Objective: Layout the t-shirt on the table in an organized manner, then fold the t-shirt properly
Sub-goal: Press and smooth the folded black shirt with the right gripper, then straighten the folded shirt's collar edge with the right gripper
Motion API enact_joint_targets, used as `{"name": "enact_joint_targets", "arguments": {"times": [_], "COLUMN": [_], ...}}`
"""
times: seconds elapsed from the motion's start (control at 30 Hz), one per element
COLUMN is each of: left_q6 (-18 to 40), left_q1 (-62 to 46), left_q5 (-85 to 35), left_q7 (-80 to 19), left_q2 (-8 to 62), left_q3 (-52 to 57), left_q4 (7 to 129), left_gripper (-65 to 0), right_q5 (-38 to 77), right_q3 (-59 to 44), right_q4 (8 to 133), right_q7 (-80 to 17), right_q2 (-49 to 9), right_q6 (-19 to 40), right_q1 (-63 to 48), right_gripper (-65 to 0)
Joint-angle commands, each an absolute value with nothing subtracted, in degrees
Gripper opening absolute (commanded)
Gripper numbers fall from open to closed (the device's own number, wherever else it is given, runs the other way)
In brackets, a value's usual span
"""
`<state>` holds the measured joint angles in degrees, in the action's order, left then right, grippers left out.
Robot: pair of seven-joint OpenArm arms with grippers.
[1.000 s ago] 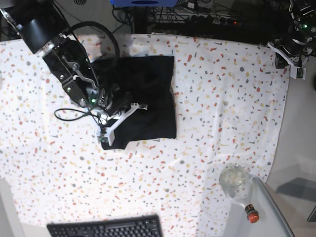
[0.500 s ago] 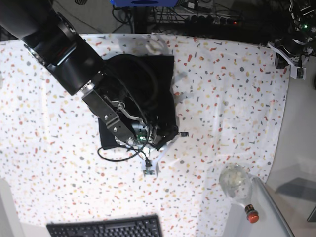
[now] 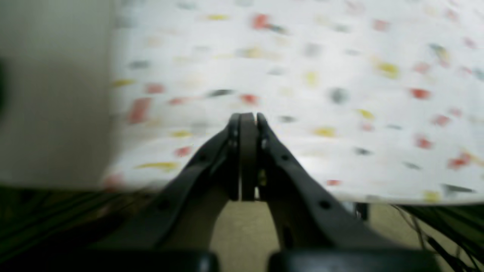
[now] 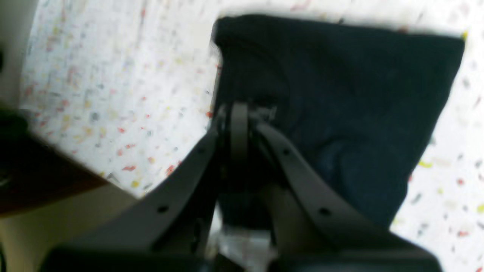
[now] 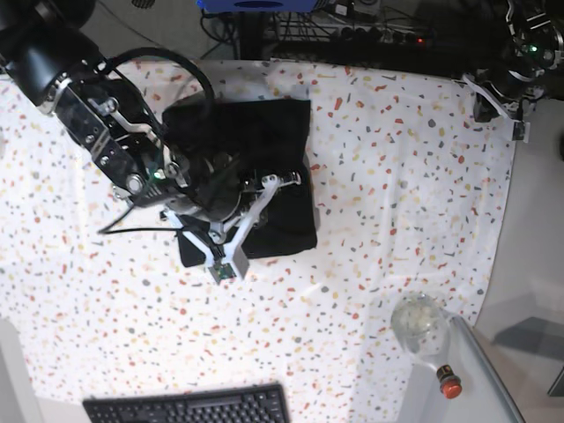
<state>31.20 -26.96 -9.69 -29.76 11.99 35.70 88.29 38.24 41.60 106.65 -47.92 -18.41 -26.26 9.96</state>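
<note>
The t-shirt (image 5: pixel 264 150) is lying folded into a compact black rectangle on the table (image 5: pixel 397 194), toward the far-left part of the speckled white cloth in the base view, its edges fairly straight on the far and right sides. The right gripper (image 5: pixel 295 179) is hovering over the shirt's middle, its arm reaching in from the upper left of the base view and covering much of the fabric — the fingertips are lifted clear of the cloth. In the right wrist view that same gripper (image 4: pixel 238 109) is showing its jaws pressed together with nothing visibly between them, the dark shirt (image 4: pixel 340 105) spreading out beyond and to the right of the tips, though the picture is blurred. The left gripper (image 5: pixel 502 92) is sitting well apart from the shirt at the far-right corner of the table; in the left wrist view the left gripper (image 3: pixel 245 117) is also closed on nothing, its 2 jaws meeting over the blurred speckled cloth (image 3: pixel 340 75). Near the front edge a black keyboard (image 5: pixel 189 405) is lying, and a clear glass bottle (image 5: pixel 421 326) with a red cap (image 5: pixel 449 381) is resting at the table's near-right edge.
</note>
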Motion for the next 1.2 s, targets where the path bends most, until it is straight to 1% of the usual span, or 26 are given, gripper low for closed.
{"name": "enact_joint_targets", "arguments": {"times": [0.0,0.13,0.27,0.33,0.4,0.6,0.97,1.17], "left_q6": [30.81,30.81,30.81,30.81,30.81,30.81,30.81,30.9], "left_q1": [-27.3,-27.3,-27.3,-27.3,-27.38,-27.56,-27.65,-27.38], "left_q5": [-10.15,-10.15,-10.15,-10.15,-10.15,-10.15,-9.98,-10.07], "left_q7": [-28.79,-28.7,-28.7,-28.7,-28.7,-28.62,-28.62,-28.62], "left_q2": [12.88,11.65,11.38,11.38,11.47,11.82,11.82,11.82], "left_q3": [35.74,35.65,35.74,36.09,36.18,36.26,36.26,37.49], "left_q4": [88.92,88.66,88.66,88.57,88.57,88.57,88.57,88.57], "left_gripper": [-65.0,-65.0,-65.0,-65.0,-65.0,-65.0,-65.0,-65.0], "right_q5": [37.41,37.41,37.41,37.32,37.14,31.25,31.08,31.08], "right_q3": [39.69,36.26,36.18,36.0,35.91,36.0,35.74,35.74], "right_q4": [107.56,106.77,112.57,113.63,111.52,111.87,111.34,106.86], "right_q7": [-46.9,-46.9,-47.08,-46.9,-46.81,-46.37,-46.46,-46.11], "right_q2": [-20.0,-23.34,-26.15,-26.24,-26.24,-25.98,-25.98,-25.98], "right_q6": [-26.42,-26.42,-26.42,-26.42,-26.42,-26.42,-26.42,-26.42], "right_q1": [9.8,7.16,2.42,0.13,0.13,0.48,-0.22,-0.31], "right_gripper": [-65.0,-65.0,-65.0,-65.0,-65.0,-65.0,-65.0,-65.0]}}
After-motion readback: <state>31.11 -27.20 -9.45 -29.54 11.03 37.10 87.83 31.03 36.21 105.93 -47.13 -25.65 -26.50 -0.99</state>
